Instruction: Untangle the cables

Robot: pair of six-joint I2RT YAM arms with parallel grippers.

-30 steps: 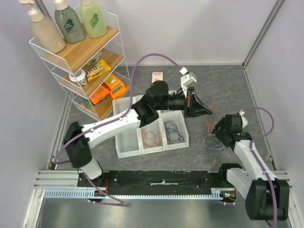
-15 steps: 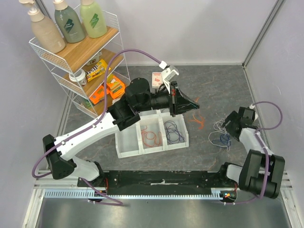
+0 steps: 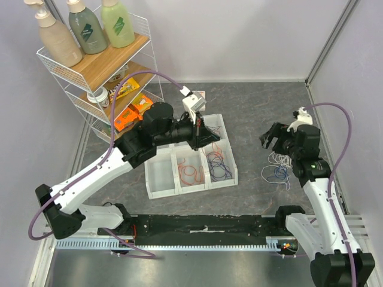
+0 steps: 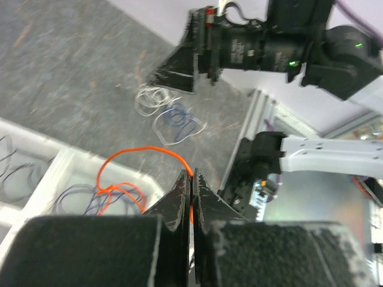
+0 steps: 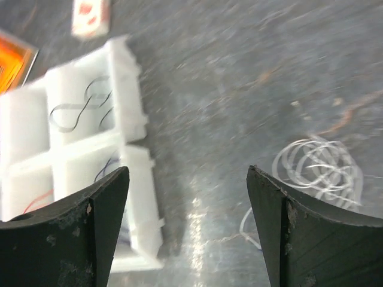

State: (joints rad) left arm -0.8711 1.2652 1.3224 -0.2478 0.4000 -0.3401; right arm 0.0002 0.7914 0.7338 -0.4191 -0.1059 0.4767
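Note:
My left gripper [image 3: 207, 135] hovers over the right column of the white divided tray [image 3: 160, 192], shut on an orange cable [image 4: 142, 150] that loops down into a compartment. In the tray lie another orange cable [image 3: 190, 173], a blue-purple one [image 3: 220, 168] and a black one [image 5: 76, 113]. My right gripper [image 3: 270, 137] stands open and empty above the grey table, right of the tray. A white cable [image 5: 320, 164] and a blue cable [image 3: 279, 173] lie bunched together just below it. The left wrist view shows both, the white cable [image 4: 151, 95] and the blue cable [image 4: 177, 123].
A wire shelf [image 3: 102, 81] with bottles and snack packs stands at the back left. A small white and red box [image 3: 198, 96] lies behind the tray. Walls close the table at the back and right.
My left gripper has swung left from beside the loose bunch to over the tray, carrying the orange cable. My right gripper has lifted off the white and blue cables and spread wider.

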